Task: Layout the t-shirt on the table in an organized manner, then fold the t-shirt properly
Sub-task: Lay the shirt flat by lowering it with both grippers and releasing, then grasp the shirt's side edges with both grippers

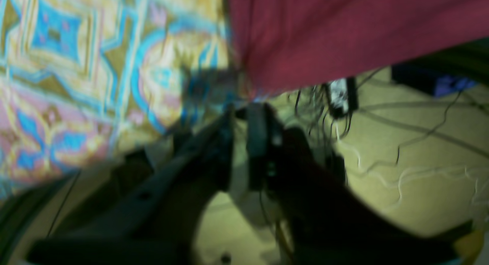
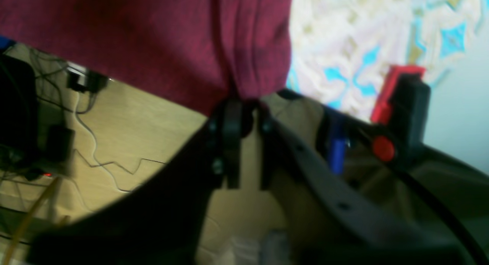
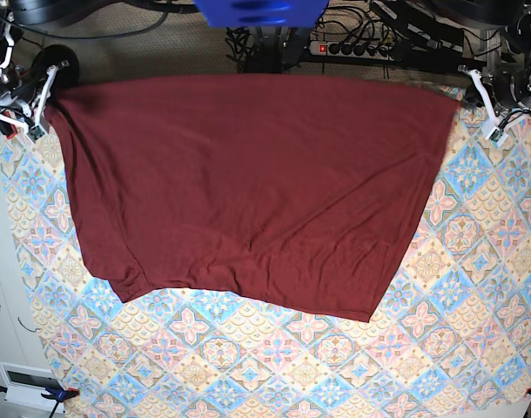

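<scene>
The dark maroon t-shirt lies spread flat over the far half of the patterned table, its top edge along the table's far edge. My left gripper sits at the shirt's far right corner. In the left wrist view, which is blurred, the t-shirt ends in a corner just beyond my left gripper, whose jaws are slightly parted. My right gripper is at the far left corner. Up close the t-shirt dips to my right gripper, its jaws also a little apart.
Beyond the table's far edge is floor with cables and a power strip, also seen as a power strip. A red and black clamp grips the table's edge. Another sits at the near left corner.
</scene>
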### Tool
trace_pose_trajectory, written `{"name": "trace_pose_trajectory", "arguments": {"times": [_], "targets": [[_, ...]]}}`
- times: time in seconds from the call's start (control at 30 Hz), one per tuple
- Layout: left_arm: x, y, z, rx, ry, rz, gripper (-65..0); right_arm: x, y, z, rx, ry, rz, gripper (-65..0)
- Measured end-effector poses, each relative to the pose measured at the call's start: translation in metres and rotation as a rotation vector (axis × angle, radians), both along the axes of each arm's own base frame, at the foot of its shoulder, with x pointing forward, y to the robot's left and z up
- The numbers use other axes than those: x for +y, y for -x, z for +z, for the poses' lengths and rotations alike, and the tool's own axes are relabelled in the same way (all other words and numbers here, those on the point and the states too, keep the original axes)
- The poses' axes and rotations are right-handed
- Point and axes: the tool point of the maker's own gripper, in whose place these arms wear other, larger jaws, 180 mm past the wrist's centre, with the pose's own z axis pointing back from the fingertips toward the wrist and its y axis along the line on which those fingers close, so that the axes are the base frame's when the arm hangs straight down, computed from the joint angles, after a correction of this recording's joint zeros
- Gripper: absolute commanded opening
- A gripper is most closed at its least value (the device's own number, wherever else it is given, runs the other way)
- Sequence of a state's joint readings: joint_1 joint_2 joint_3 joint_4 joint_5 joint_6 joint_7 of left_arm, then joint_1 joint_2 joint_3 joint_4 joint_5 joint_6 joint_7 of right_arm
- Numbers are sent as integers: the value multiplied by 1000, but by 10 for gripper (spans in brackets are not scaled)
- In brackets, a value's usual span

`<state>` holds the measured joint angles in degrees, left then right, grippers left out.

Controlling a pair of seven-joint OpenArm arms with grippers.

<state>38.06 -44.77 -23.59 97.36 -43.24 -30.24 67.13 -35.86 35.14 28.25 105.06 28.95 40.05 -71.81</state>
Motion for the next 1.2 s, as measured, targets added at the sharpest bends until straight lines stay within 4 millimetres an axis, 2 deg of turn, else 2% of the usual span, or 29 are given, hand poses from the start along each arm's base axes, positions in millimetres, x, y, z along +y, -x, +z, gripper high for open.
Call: {"name": "trace_pose_trajectory", "arguments": {"times": [0.13,0.2,0.3,0.37,0.47,0.53,0.67,0.8,0.93,1.03,1.2], "targets": [[0,-2,1,-8,4,3,-349,-4,-17,9,-57,6,-15,-492],[0,-7,3,-11,2,5,-317,-11,-23,17,-91,20,-30,-484],[-6,-25,10,-65,45,17,-291,-22,-20,22,-93,48,-57,-472],[-3,-42,20,-127,54,45,-292,-24,-19,24,-98,50,-66,-468],[17,-79,51,-317,69,179,-290,-34,-24,34,-141,66,-96,-468],[16,-101,60,-391,88,222,-289,-38,-39,43,-187,79,-110,-468],[-11,-150,63,-481,222,295,-290,-32,-90,69,-357,40,-98,-468],[-15,-198,60,-503,234,347,-292,-44,-112,80,-405,58,-142,-468],[-58,-248,54,-534,318,340,-292,-43,-149,80,-452,18,-151,-468],[-85,-277,52,-591,366,334,-293,-37,-168,66,-454,-9,-140,-468],[-114,-301,20,-572,415,380,-288,-24,-189,34,-413,-48,-154,-471]]}}
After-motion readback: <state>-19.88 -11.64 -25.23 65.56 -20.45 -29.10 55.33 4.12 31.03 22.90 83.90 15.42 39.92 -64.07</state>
